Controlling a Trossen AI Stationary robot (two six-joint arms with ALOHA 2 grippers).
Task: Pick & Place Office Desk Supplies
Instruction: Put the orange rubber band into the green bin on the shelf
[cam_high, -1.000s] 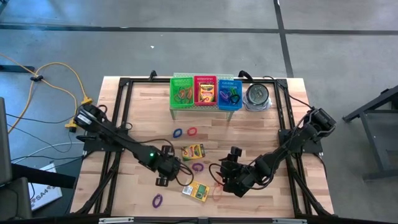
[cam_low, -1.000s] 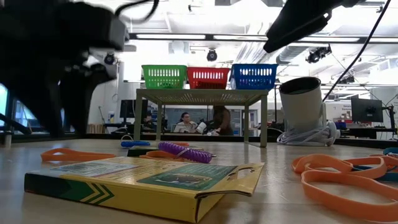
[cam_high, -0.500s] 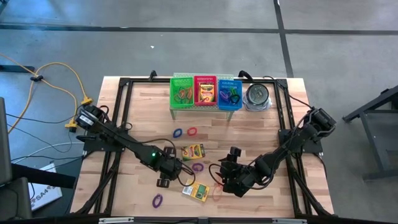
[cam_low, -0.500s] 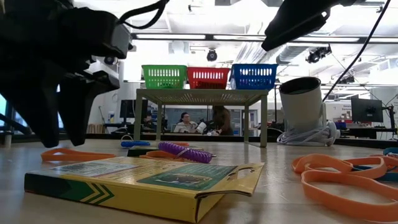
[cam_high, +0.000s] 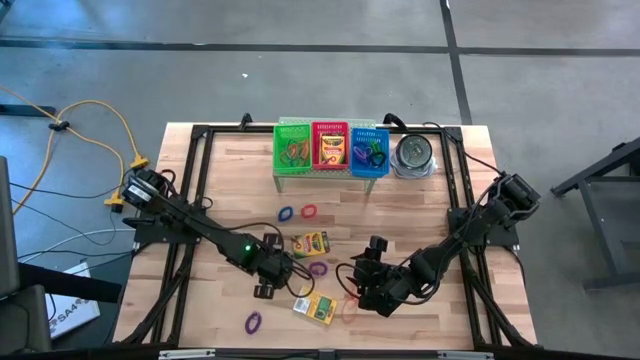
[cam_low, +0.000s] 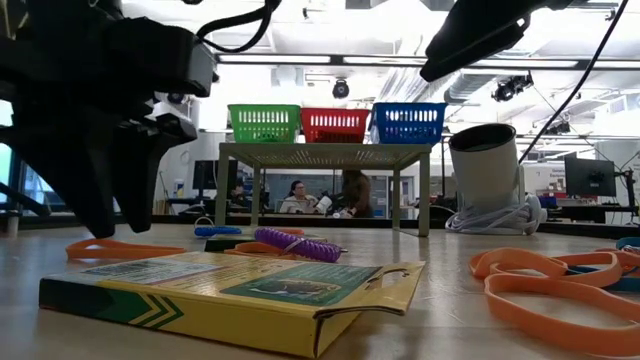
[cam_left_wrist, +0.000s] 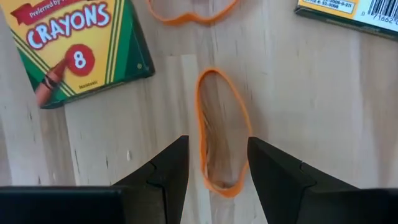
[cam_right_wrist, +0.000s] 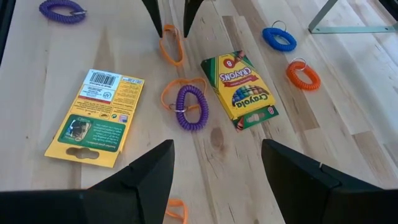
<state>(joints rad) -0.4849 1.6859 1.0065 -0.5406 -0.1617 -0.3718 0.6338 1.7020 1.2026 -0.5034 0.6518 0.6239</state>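
An orange rubber band (cam_left_wrist: 199, 118) lies flat on the wood, its near end between the open fingers of my left gripper (cam_left_wrist: 217, 140), which points steeply down over it (cam_high: 278, 276). Whether the fingertips touch the band or the table I cannot tell. A crayon box (cam_left_wrist: 74, 43) lies face up beside it. A second crayon box (cam_right_wrist: 93, 118) lies back side up. My right gripper (cam_right_wrist: 217, 146) hangs open above the table to the right (cam_high: 360, 285), holding nothing. A purple coil band (cam_right_wrist: 188, 107) lies on another orange band (cam_right_wrist: 166, 90).
Green (cam_high: 292, 150), red (cam_high: 330, 150) and blue (cam_high: 368, 150) baskets stand on a small rack at the far edge, with a round tin (cam_high: 412, 155) to their right. Blue (cam_right_wrist: 278, 38), orange (cam_right_wrist: 303, 74) and purple (cam_right_wrist: 62, 9) coil bands lie scattered, and more orange bands (cam_low: 560, 290) lie near the front.
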